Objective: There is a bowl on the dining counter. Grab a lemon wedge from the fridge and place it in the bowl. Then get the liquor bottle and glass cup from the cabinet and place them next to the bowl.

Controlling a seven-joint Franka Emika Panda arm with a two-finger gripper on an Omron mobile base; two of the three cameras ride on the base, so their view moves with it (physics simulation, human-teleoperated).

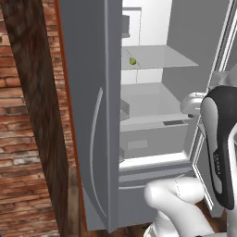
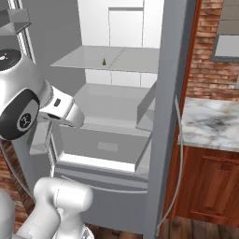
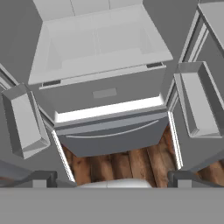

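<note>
Your base views catch the lemon wedge (image 1: pixel 133 61) sitting on the fridge's upper shelf (image 1: pixel 162 58), while your hand view looks down at the drawer (image 3: pixel 105 94) and wood floor (image 3: pixel 131 162). The gripper (image 3: pixel 111 177) has its fingers spread wide, holding nothing. There's open room above that shelf, with door bins (image 3: pixel 199 103) flanking both sides.

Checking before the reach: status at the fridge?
Gripper open, empty, facing the fridge interior. Lemon wedge on upper glass shelf, untouched. Doors open, nothing blocking the shelf.

Base views flank arm from behind, facing forward into open fridge (image 1: pixel 152 92); both share its shelves. Hand view looks down onto drawer (image 3: pixel 105 94) ahead of gripper (image 3: pixel 111 177), apparently close.
</note>
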